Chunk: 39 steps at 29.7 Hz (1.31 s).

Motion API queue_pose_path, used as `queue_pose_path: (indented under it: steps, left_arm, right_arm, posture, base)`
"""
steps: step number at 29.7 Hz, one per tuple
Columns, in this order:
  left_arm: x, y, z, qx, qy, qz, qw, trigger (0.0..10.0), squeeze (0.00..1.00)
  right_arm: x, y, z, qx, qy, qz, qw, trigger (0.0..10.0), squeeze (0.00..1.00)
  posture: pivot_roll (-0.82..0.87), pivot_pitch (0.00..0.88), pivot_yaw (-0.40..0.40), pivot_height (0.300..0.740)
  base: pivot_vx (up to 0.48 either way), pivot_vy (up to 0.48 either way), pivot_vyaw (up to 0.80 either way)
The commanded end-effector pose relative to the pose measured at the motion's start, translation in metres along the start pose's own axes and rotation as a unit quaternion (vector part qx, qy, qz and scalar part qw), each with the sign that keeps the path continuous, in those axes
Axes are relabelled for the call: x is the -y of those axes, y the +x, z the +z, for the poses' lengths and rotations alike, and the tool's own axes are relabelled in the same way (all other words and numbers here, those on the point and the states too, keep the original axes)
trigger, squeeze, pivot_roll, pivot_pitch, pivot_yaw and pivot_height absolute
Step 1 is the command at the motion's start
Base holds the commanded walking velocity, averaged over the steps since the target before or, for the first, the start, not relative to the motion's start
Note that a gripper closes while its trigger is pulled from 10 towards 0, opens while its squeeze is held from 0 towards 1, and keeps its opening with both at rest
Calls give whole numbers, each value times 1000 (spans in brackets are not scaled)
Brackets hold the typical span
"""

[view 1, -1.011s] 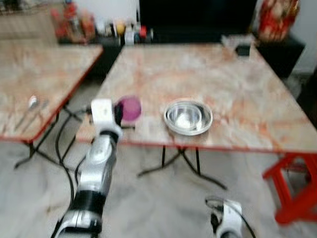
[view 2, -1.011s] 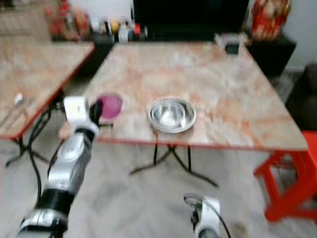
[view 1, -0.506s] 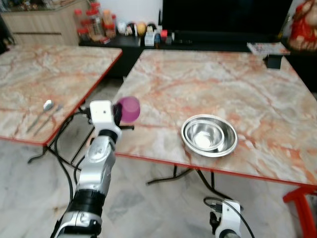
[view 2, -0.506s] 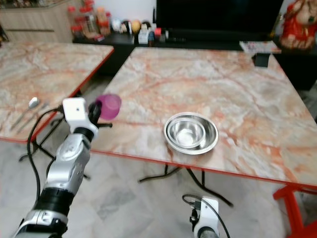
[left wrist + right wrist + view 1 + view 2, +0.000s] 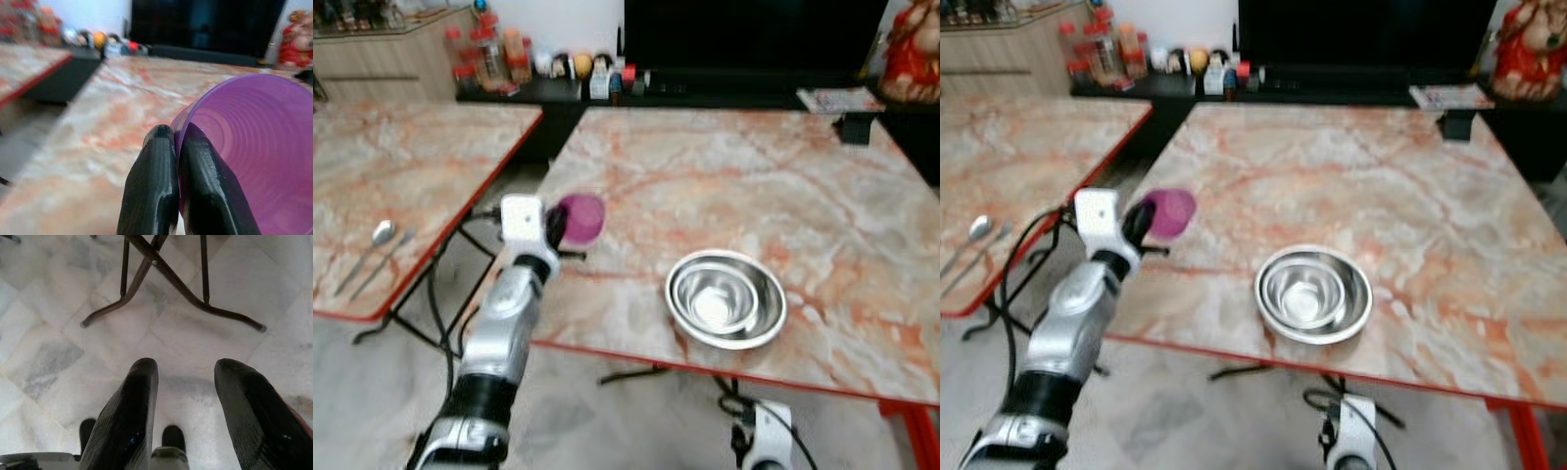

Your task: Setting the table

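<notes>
While blur softens the steel bowls (image 5: 725, 299), left gripper (image 5: 177, 161) jaws pinch the purple cup (image 5: 578, 217) rim above the surface (image 5: 724, 176); right gripper (image 5: 188, 396) jaws gape, wrist cut off

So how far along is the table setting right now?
Done: a steel bowl sits near the table's front edge. In hand: the left hand pinches a purple cup by its rim above the table. Left: setting the cup down; spoon and fork lie on the side table.

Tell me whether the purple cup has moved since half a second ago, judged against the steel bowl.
Yes. The purple cup, pinched in the left gripper, sits left of and beyond the steel bowl but has shifted against it; the whole view shifted, so the camera moved.
</notes>
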State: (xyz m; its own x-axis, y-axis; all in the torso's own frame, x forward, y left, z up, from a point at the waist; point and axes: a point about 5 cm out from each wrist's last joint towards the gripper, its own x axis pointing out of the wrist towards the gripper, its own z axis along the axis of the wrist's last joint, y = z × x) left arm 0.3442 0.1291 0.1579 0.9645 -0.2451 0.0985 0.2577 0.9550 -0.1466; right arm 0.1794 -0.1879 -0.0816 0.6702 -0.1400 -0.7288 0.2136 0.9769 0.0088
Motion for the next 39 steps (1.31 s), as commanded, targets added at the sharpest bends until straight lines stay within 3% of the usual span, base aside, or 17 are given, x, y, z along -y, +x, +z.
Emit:
queue_pose_path:
  steps: [1, 2, 5, 7, 13, 15, 17, 20, 26, 32, 39]
  left_arm:
    - [1, 0, 3, -25, 3, -15, 1000, 10000, 0]
    - [1, 0, 1, -47, 30, -30, 998, 10000, 0]
    - [2, 0, -1, -65, 42, -50, 996, 10000, 0]
    - [8, -1, 5, -72, 59, -93, 991, 10000, 0]
    - [9, 5, 8, -103, 95, -98, 985, 10000, 0]
    - [13, 8, 5, -124, 106, -113, 980, 10000, 0]
    - [18, 9, -5, -168, 131, -141, 967, 10000, 0]
    - [23, 12, -12, -189, 131, -160, 960, 10000, 0]
    - [39, 20, -19, -210, 147, -190, 948, 10000, 0]
    - [46, 27, -17, -211, 158, -194, 945, 10000, 0]
    - [45, 30, -13, -211, 171, -195, 942, 10000, 0]
  right_arm:
    - [1, -1, -4, -8, 0, -3, 1000, 10000, 0]
    - [1, -1, -4, -8, 1, -3, 1000, 10000, 0]
    - [0, -1, -5, -9, 3, -3, 1000, 10000, 0]
    - [0, -2, -7, -12, 4, -4, 1000, 10000, 0]
    - [-1, -3, -11, -16, 4, -6, 1000, 10000, 0]
    - [0, -4, -12, -18, 6, -8, 1000, 10000, 0]
    - [0, -5, -15, -21, 9, -11, 1000, 10000, 0]
    - [2, -5, -17, -22, 14, -15, 1000, 10000, 0]
    - [4, -7, -20, -26, 17, -20, 999, 10000, 0]
    - [6, -8, -21, -25, 24, -26, 999, 10000, 0]
    - [8, -8, -23, -25, 27, -29, 999, 10000, 0]
  posture:
    - [5, 0, 38, 740]
    - [5, 0, 41, 740]
    - [4, 0, 43, 740]
    - [5, 0, 51, 740]
    - [5, 0, 64, 740]
    - [0, 0, 73, 740]
    - [-8, 0, 82, 740]
    - [-16, 0, 88, 740]
    - [-20, 0, 89, 740]
    - [-31, 0, 94, 740]
    - [-25, 0, 90, 740]
  base:
    - [0, 0, 0]
    - [0, 0, 0]
    - [0, 0, 0]
    - [0, 0, 0]
    - [0, 0, 0]
    - [0, 0, 0]
    - [0, 0, 0]
    - [0, 0, 0]
    - [0, 0, 0]
    - [0, 0, 0]
    - [0, 0, 0]
